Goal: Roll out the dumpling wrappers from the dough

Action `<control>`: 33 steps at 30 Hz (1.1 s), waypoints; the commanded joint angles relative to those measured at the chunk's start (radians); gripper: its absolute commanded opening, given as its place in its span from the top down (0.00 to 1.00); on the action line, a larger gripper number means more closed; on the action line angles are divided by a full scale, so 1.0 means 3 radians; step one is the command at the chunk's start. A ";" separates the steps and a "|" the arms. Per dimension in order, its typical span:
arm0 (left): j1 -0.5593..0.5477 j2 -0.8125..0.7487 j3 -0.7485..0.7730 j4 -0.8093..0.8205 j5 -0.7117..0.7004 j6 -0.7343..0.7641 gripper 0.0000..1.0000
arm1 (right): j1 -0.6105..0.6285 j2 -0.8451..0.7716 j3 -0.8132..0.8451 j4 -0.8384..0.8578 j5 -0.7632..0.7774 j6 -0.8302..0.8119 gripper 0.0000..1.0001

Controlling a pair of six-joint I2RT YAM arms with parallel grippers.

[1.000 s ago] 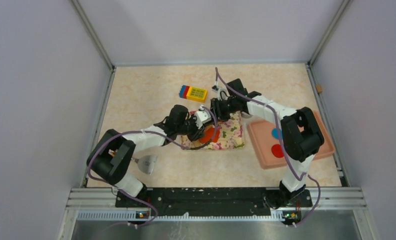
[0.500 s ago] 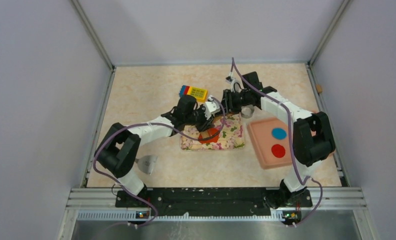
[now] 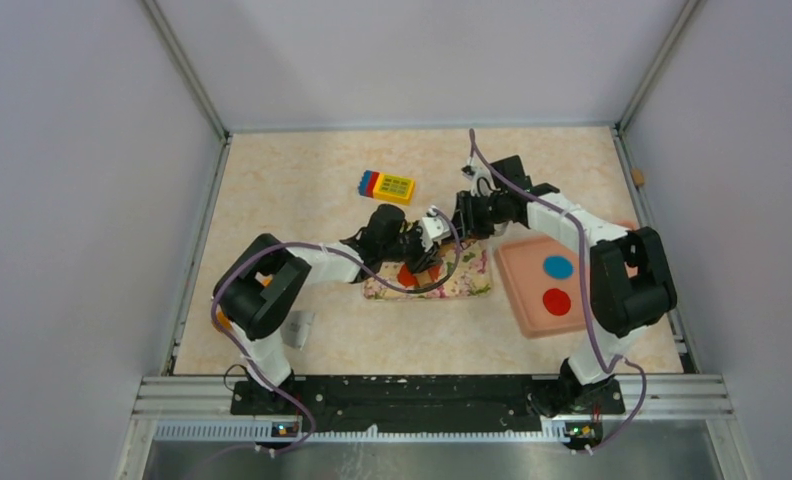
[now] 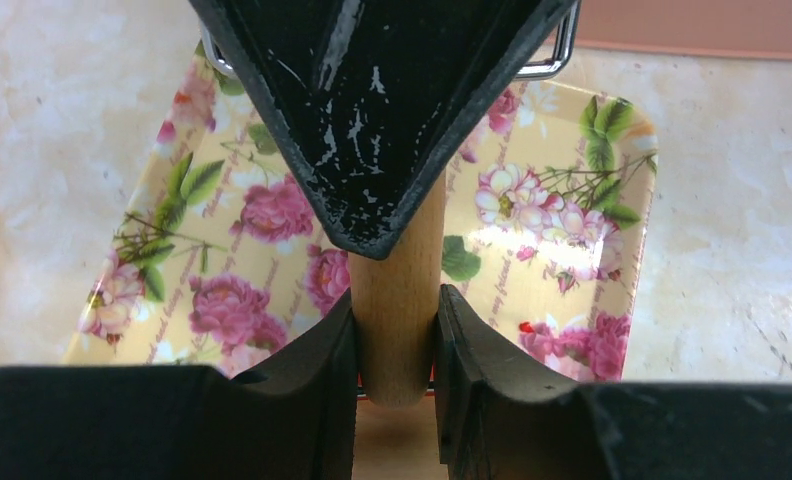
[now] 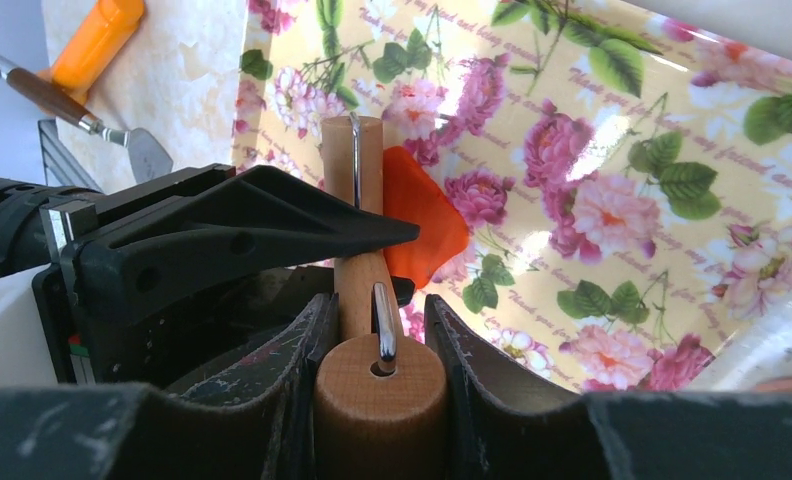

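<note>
A: While they meet mid-frame in the top view, what do the jaws hold?
B: Both the left jaws and the right jaws clamp the wooden roller. The dough lies on the floral tray, under the roller, centre frame.
</note>
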 commanded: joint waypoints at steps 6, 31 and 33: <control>-0.0131 0.0572 0.0189 0.0462 -0.0088 -0.0184 1.00 | -0.0210 -0.0136 -0.0242 -0.0260 0.0686 -0.0461 1.00; 0.0129 -0.0088 0.0011 -0.0400 -0.0059 -0.0647 1.00 | 0.0147 0.0093 -0.0284 -0.0129 0.0401 -0.0379 1.00; 0.0245 -0.0186 -0.0189 -0.0452 -0.0047 -0.0614 1.00 | 0.0231 0.0228 -0.0212 -0.0137 0.0414 -0.0371 1.00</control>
